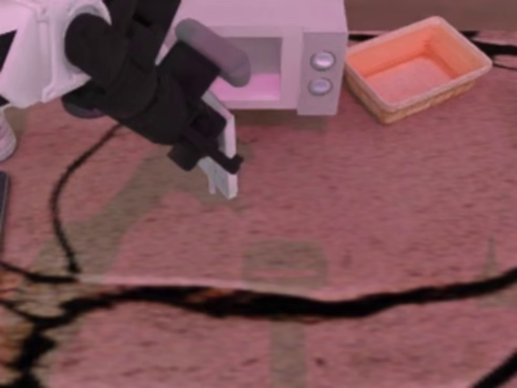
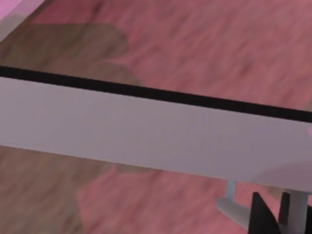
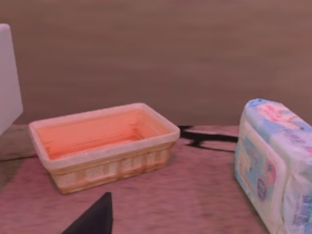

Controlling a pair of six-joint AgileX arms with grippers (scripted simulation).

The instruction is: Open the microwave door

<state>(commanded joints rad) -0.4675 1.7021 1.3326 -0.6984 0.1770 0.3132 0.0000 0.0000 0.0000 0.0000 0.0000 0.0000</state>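
The microwave (image 1: 275,52) sits at the far edge of the table, a little left of centre, with its pale cavity exposed and two silver knobs (image 1: 321,72) on the panel at its right. The microwave door (image 1: 224,153) is swung wide, standing edge-on and jutting toward the near side from the cavity's left. The left gripper (image 1: 212,155) is right at that door, its dark fingers at the handle on its outer face; in the left wrist view the door (image 2: 156,131) fills the frame as a broad pale band. Just right of the microwave rests a tan wicker basket (image 1: 417,68), empty inside. The right wrist view shows a packet of wipes (image 3: 275,163) standing near the basket (image 3: 105,146); only a dark tip of the right gripper (image 3: 92,220) shows, so I cannot tell its state.
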